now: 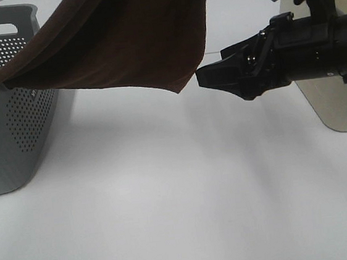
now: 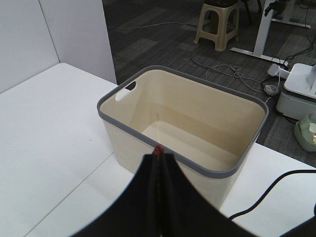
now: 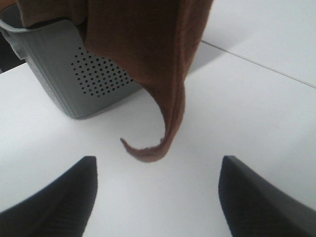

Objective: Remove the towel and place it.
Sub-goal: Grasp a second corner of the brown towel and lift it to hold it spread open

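Note:
The dark brown towel [image 1: 121,42] hangs from above the exterior high view, and its left end still drapes over the rim of the grey basket [image 1: 11,122]. Its lowest corner [image 3: 158,143] dangles free above the table, just ahead of my right gripper [image 3: 158,197]. That gripper [image 1: 208,76] is open, one dark finger [image 3: 59,197] on each side and nothing between them. My left gripper [image 2: 158,158] is shut, with a thin red-brown sliver of towel pinched at its tips. It hovers over the cream basket [image 2: 207,113].
The perforated grey basket [image 3: 64,64] stands at the table's left. The cream basket [image 1: 338,106] with a grey rim stands at the right, behind the right arm. Beyond the table lie a stool [image 2: 219,22] and floor cables. A black cable [image 2: 266,192] runs over the table.

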Controlling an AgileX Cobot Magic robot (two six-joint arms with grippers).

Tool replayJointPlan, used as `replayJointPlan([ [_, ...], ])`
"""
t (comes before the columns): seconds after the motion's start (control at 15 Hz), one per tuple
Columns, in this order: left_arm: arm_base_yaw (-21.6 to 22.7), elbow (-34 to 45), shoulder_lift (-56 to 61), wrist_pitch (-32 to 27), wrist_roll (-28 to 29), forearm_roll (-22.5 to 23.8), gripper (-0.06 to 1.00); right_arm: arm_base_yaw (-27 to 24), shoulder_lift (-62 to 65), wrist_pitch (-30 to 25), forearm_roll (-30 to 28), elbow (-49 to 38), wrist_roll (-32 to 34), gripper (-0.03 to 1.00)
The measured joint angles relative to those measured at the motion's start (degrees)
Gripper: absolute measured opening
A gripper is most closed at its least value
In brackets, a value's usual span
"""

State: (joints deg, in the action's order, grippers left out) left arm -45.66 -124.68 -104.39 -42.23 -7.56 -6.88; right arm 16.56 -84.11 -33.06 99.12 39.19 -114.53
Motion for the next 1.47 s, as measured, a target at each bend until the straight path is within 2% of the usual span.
replayJointPlan([
  [0.07,0.00,0.00,0.00,0.00,0.00,0.00,0.00,0.06,-1.83,-0.57,0.23,1.83,0.00,0.66],
  [0.27,0.00,0.00,0.00,0.11,0.00,0.00,0.00,0.06,-7.33,-8.37,0.34,5.96,0.00,0.66],
  [0.4,0.00,0.00,0.00,0.11,0.00,0.00,0.00,0.06,-9.97,-9.80,0.40,6.76,0.00,0.64],
  [0.6,0.00,0.00,0.00,0.17,0.00,0.00,0.00,0.06,-10.83,-10.14,0.40,6.88,0.00,0.43],
  [0.87,0.00,0.00,0.00,0.17,0.00,0.00,0.00,0.06,-10.83,-11.23,0.40,6.88,2.12,0.08],
  [0.93,0.00,0.00,0.00,0.17,0.00,0.00,0.00,0.06,-10.83,-11.23,0.40,6.88,4.87,0.00],
  [1.2,0.00,0.00,-0.23,2.06,0.00,2.75,0.00,0.06,-10.37,-11.00,-0.52,6.88,16.39,0.00],
  [1.33,0.00,0.00,-1.89,3.15,1.72,7.56,0.00,0.06,-7.91,-10.26,-6.13,7.28,27.56,0.00],
  [1.47,1.38,0.00,-5.10,3.09,5.44,10.14,0.00,0.06,-4.70,-9.22,-18.39,9.45,43.66,0.00],
])
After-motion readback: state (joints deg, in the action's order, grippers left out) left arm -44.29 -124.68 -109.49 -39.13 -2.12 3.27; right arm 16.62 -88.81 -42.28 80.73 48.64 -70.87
